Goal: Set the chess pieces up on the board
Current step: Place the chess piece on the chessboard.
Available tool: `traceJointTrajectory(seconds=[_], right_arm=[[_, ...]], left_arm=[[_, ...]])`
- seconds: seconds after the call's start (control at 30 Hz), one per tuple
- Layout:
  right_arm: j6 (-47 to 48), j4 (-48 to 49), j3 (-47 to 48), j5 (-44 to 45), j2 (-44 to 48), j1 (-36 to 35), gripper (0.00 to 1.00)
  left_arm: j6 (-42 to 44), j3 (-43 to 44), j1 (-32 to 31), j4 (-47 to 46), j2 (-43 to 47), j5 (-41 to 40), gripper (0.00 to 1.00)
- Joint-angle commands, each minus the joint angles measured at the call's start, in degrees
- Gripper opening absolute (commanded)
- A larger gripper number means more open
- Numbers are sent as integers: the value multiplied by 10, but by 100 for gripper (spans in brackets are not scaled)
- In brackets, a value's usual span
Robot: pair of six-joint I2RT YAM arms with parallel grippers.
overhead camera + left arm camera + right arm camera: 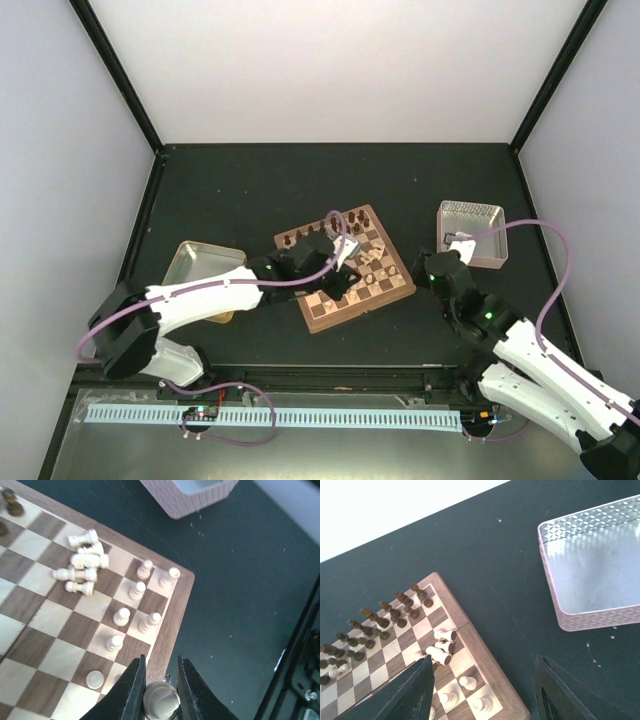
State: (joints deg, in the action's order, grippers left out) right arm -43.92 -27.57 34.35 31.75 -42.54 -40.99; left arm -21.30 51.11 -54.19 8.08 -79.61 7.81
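Left wrist, what's listed?
- Item: left gripper [161, 692] clamped on a cream chess piece [161, 706], over the board [169, 635] border.
- And the right gripper [484, 662]?
- Fingers apart, empty. Placement step, probably; next, stand the piece upright on a free back-row square.

Top view: left arm [210, 290] hides the board's [352, 315] middle; chessmen [372, 268] too small to tell apart. Left wrist cam: cream piece [161, 702] betw. the fingers [132, 690] cut off at bottom edge, type unclear. Right wrist cam: board's near-left part & tray [580, 622] run off-frame.
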Motion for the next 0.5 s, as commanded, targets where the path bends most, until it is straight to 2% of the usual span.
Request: traceJointTrajectory(seconds=[0.0, 0.47], right_arm=[[-38, -17, -22, 53, 37, 5, 56], [-30, 5, -35, 33, 30, 10, 57]], left_arm=[[47, 38, -34, -25, -53, -39, 7], [72, 56, -68, -68, -145, -78, 9]])
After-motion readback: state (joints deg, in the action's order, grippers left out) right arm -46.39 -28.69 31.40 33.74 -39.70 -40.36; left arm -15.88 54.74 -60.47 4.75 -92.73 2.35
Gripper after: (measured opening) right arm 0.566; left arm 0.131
